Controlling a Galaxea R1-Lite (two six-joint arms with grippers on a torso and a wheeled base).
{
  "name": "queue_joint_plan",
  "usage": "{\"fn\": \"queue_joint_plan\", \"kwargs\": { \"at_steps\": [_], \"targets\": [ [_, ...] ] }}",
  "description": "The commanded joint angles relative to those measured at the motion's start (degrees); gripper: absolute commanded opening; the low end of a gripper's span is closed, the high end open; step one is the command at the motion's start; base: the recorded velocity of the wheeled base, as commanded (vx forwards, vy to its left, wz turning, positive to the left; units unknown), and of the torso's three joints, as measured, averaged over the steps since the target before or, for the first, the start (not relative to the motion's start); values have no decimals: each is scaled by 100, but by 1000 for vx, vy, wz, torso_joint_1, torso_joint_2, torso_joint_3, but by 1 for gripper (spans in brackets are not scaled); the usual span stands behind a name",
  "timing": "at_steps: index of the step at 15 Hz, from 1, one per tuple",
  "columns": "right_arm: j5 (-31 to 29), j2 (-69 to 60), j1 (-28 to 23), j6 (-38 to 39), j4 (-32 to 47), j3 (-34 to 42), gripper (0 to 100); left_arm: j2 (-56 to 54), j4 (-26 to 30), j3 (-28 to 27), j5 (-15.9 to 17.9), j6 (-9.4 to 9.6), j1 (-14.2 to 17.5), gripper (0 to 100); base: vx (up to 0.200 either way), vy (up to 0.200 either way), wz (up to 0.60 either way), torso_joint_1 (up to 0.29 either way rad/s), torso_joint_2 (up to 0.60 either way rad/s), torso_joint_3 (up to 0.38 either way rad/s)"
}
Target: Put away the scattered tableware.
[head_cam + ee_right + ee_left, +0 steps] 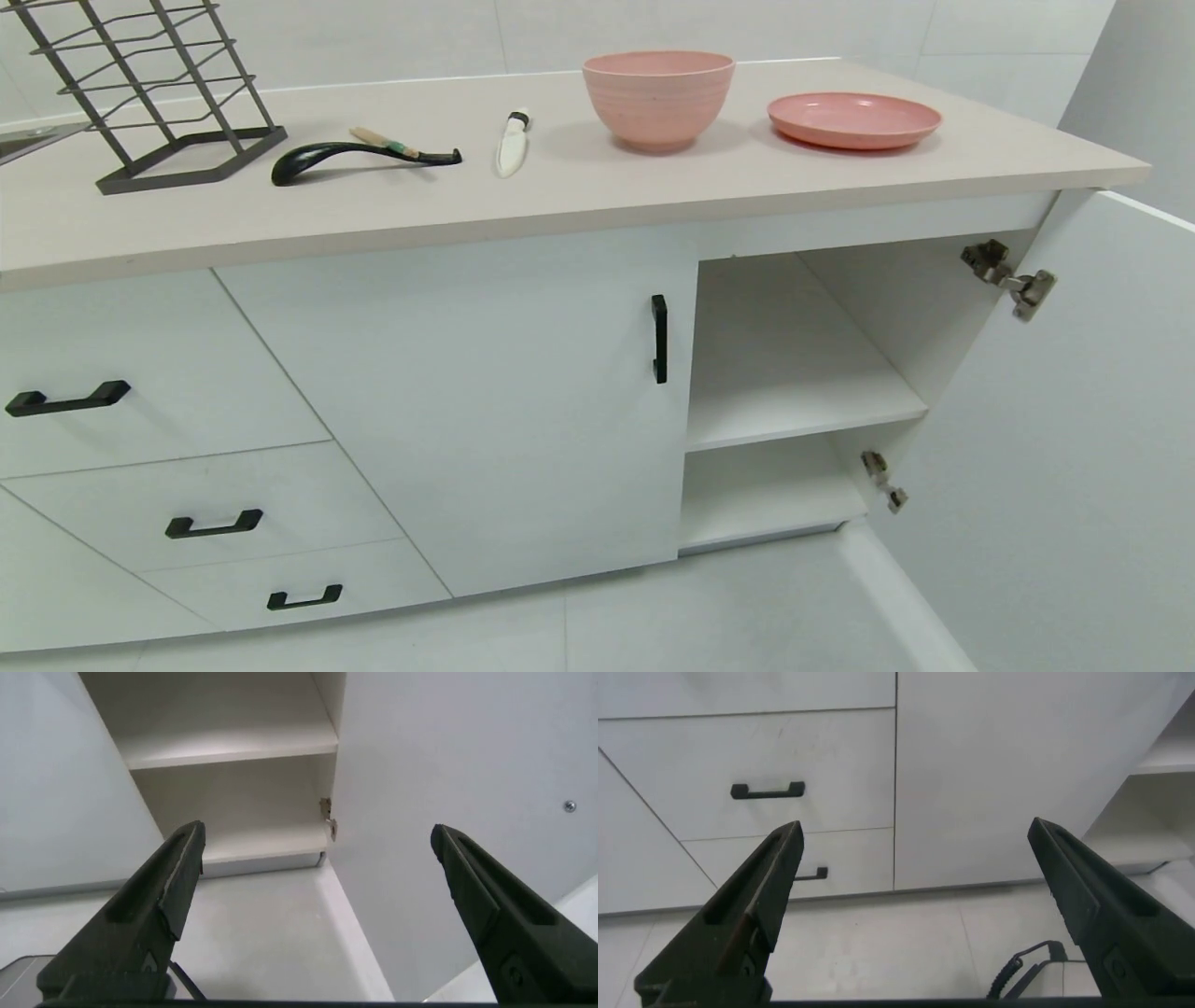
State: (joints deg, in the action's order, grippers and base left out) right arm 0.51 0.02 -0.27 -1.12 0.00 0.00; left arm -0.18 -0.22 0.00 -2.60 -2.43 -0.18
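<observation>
On the beige countertop stand a pink bowl and, to its right, a pink plate. Left of the bowl lie a small white knife, a black ladle and a wooden-handled utensil resting across the ladle. My left gripper is open and hangs low before the white drawers, with nothing between its fingers. My right gripper is open too, low in front of the open cabinet's shelves.
A black wire rack stands at the counter's back left. The right cabinet door is swung open toward me, baring two bare shelves. The left door with its black handle is closed. Drawers with black handles fill the left.
</observation>
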Motion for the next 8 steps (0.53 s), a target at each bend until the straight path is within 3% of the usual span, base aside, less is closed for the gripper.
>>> {"fn": "queue_joint_plan", "kwargs": {
  "at_steps": [1, 7, 8],
  "targets": [
    [2, -2, 0, -2, 0, 0, 100, 18, -4, 0, -4, -4, 1, 100, 0, -200, 0, 2, 2, 7],
    [2, -2, 0, -2, 0, 0, 100, 18, -4, 0, -13, -30, 1, 100, 0, 0, 0, 0, 0, 0],
    [2, -2, 0, -2, 0, 0, 100, 18, -4, 0, -13, -21, 1, 100, 200, 0, 0, -2, 2, 2]
  ]
}}
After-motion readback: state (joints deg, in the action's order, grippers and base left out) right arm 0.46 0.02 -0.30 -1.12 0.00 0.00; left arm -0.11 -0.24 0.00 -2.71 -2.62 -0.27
